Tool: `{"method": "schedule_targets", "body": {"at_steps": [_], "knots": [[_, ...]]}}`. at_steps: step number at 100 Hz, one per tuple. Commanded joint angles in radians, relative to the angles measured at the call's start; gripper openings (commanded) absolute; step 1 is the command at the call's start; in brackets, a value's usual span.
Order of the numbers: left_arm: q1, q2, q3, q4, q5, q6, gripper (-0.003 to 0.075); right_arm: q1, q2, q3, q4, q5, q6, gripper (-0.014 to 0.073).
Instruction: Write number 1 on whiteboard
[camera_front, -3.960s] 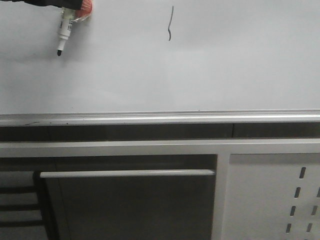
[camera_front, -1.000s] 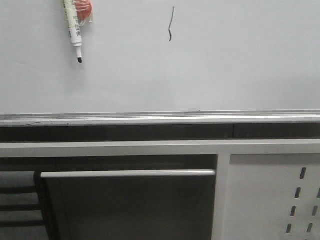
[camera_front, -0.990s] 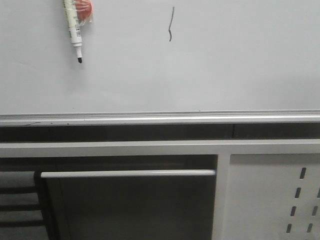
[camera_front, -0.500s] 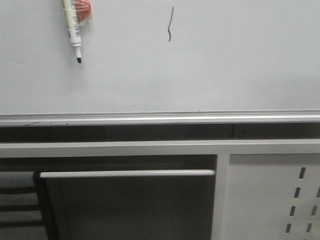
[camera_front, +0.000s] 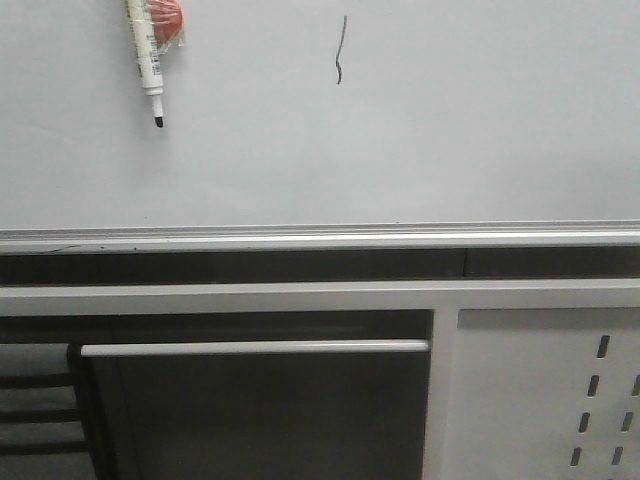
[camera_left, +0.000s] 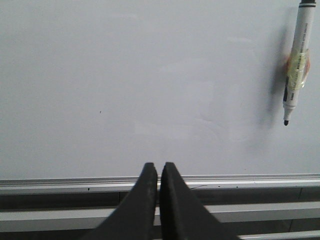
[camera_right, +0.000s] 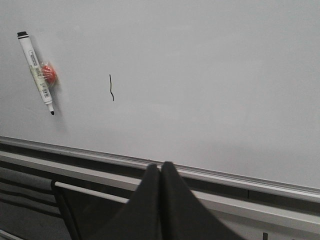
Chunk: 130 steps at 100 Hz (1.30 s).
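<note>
The number 1 is a thin black wavy stroke with a small hook, high on the whiteboard; it also shows in the right wrist view. A white marker pen with a black tip hangs on the board left of the stroke, fixed to a red magnet. It shows in the left wrist view and the right wrist view. My left gripper is shut and empty, back from the board. My right gripper is shut and empty too. Neither gripper shows in the front view.
The board's silver aluminium rail runs across below it. Under it are a white frame bar, a silver handle bar over a dark opening, and a white panel with slanted slots at the lower right.
Four seconds ago the pen was further left, tilted, with a dark sleeve at the top edge. Now it hangs further right, near upright, and the sleeve is gone. The stroke is unchanged.
</note>
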Motion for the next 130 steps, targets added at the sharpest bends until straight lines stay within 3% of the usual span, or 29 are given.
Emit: {"method": "schedule_targets", "body": {"at_steps": [1, 85, 94, 102, 107, 130], "knots": [[0.001, -0.022, 0.042, 0.0, -0.071, -0.012, -0.002, -0.007, -0.012, -0.024, 0.018, -0.067, -0.006, -0.0064], [-0.001, -0.022, 0.042, -0.002, -0.073, -0.012, -0.002, -0.007, -0.012, -0.022, 0.011, -0.07, -0.006, -0.0064], [-0.001, -0.022, 0.042, -0.002, -0.073, -0.012, -0.002, -0.007, -0.01, -0.01, -0.158, -0.117, 0.035, -0.0064], [-0.001, -0.022, 0.042, -0.002, -0.073, -0.012, -0.002, -0.011, -0.008, 0.035, -0.404, -0.24, 0.279, -0.0064], [-0.001, -0.022, 0.042, -0.002, -0.073, -0.012, -0.002, -0.018, -0.008, 0.072, -0.508, -0.302, 0.363, -0.0064], [-0.001, -0.022, 0.042, -0.002, -0.073, -0.012, -0.002, -0.08, -0.016, 0.257, -0.542, -0.393, 0.409, -0.0064]]}}
